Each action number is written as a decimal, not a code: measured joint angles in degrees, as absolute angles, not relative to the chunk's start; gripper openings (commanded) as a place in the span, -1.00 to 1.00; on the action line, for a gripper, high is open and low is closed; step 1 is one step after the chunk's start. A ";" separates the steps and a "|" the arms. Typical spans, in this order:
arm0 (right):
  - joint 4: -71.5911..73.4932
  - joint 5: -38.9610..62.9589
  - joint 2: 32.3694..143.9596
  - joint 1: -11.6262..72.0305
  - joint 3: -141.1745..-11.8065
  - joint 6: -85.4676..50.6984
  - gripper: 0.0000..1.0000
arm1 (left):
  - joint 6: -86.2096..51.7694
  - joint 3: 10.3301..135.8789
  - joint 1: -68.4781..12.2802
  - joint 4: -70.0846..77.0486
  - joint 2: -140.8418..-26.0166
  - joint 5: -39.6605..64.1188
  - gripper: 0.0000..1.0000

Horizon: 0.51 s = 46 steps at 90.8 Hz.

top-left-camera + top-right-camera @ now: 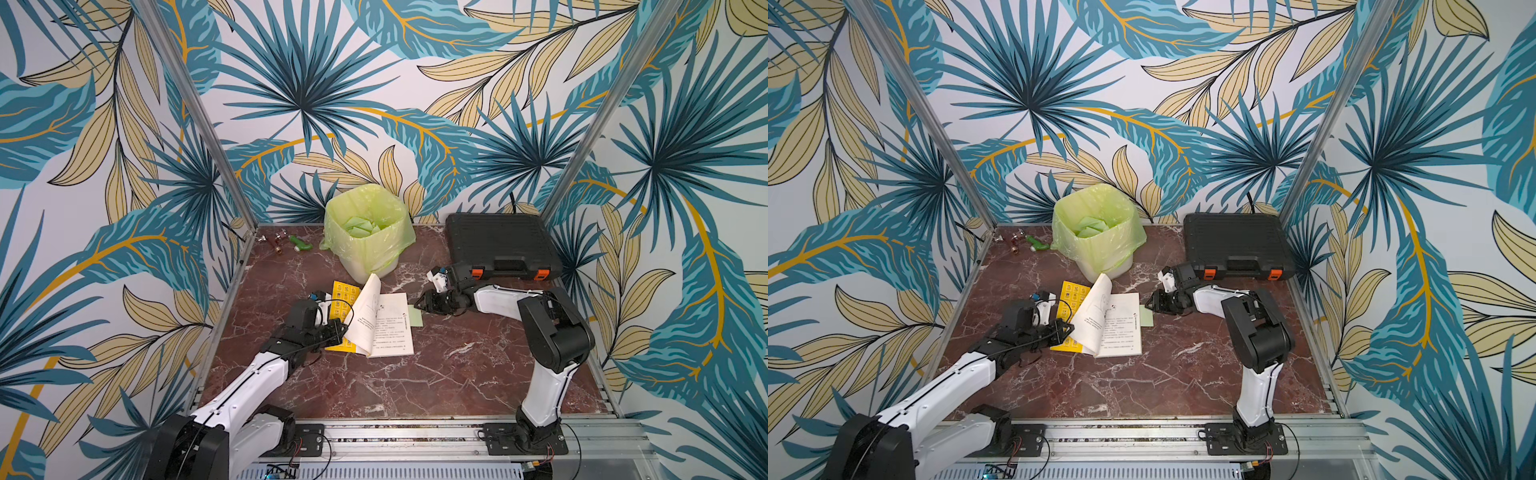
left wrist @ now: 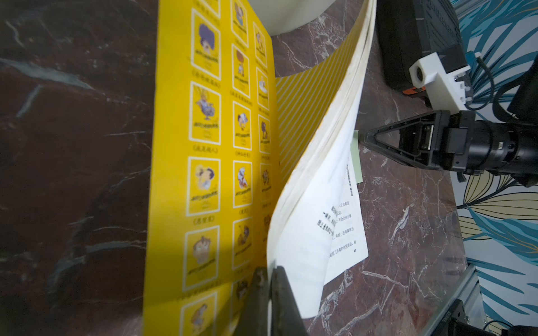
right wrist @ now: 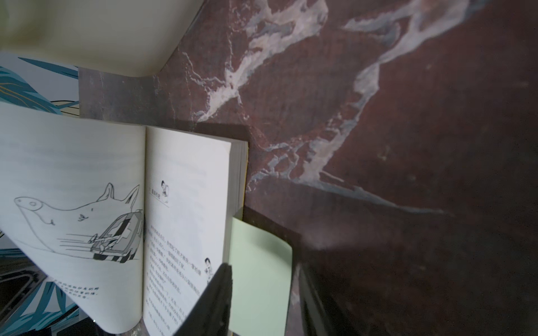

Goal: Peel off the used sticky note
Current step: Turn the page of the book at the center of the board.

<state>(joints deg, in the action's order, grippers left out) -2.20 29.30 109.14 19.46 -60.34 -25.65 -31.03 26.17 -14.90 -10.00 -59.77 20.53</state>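
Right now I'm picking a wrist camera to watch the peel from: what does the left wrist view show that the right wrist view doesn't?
Only the left wrist view: the book's yellow cover, the black case, and the right claw side-on, its tip at the green sticky note. Only the right wrist view: the page with the drawing. Both: the printed text page, that note sticking out past it, and the marble table.

Left end effector (image 1: 338, 328) shut, stretched forward and low, right end effector (image 1: 417, 305) turned inward toward it, jaws parted.
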 measured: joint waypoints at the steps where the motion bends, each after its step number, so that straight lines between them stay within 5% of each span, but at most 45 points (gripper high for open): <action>1: -2.02 29.28 109.23 19.44 -60.47 -25.61 -0.14 | -31.09 26.15 -14.90 -9.98 -59.77 20.53 -1.00; 46: 2.31 36.67 111.92 19.05 -60.36 -24.14 -0.14 | -31.40 25.85 -14.81 -8.67 -60.55 20.53 -1.00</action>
